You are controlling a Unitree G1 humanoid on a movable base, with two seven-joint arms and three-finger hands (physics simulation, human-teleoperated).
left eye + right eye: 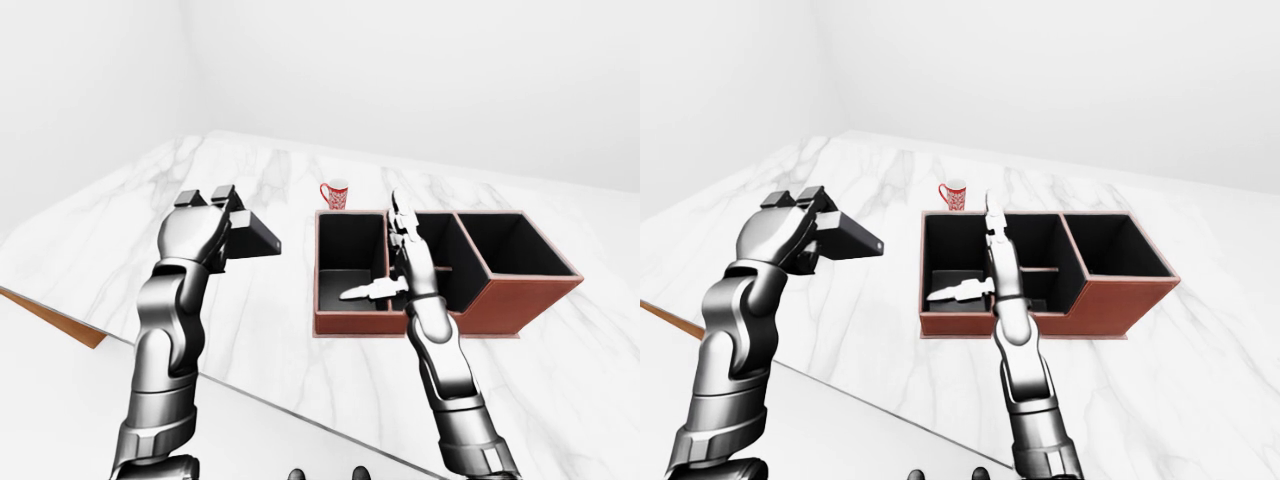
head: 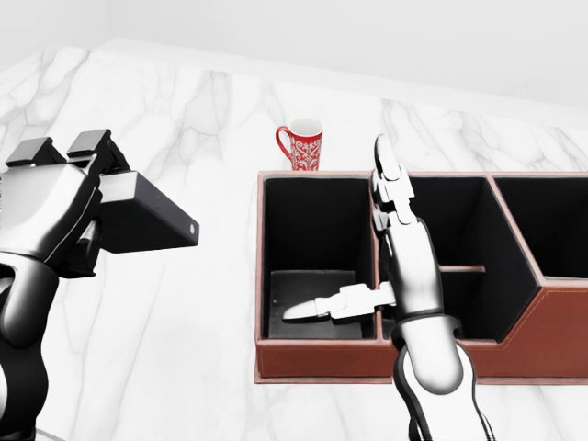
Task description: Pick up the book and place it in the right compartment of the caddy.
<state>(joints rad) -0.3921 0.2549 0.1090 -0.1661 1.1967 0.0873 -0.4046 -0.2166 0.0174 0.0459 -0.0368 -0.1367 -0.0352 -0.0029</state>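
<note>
left hand (image 2: 55, 216): fingers wrapped tight on the book (image 2: 147, 216), up over the tabletop (image 2: 184, 367), well left of the caddy (image 2: 317, 358).
right hand (image 2: 390, 239): fingers spread, holding nothing, over the divider between the caddy's left and middle boxes.
risk: the book could bump the right hand, or drop in a wrong box; the right box (image 2: 551, 220) is far off.
book's long side: points right, toward the caddy, tipped down a bit.

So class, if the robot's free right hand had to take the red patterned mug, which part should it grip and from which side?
Grip the mug round its body from the head view's right, judging by its pose: it stands upright, its handle points left and the caddy wall lies below it. The right hand is open.
</note>
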